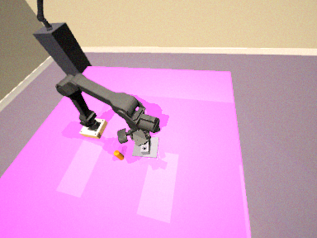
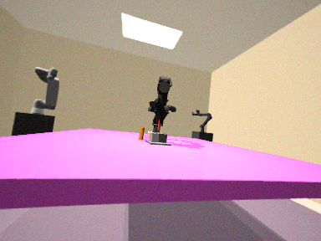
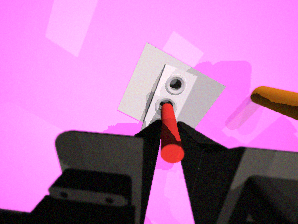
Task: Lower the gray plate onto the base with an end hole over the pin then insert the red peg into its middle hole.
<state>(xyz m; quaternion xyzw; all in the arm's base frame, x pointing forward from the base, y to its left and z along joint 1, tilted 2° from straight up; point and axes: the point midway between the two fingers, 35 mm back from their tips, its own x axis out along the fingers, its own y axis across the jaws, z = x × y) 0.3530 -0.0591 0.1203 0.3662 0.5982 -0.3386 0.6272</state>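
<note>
gripper (image 3: 169, 131) pinching one red peg (image 3: 170, 132) | tip just above one gray plate (image 3: 172, 92) hole | one base (image 3: 140, 82)

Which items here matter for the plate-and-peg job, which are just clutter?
In play:
- flat gray metal plate with holes
- light gray square base under it
- red cylindrical peg, tip at a plate hole
- dark pincer, shut on the peg

Lying about:
- orange cylinder
- gray robot arm and small black arm in background
</note>
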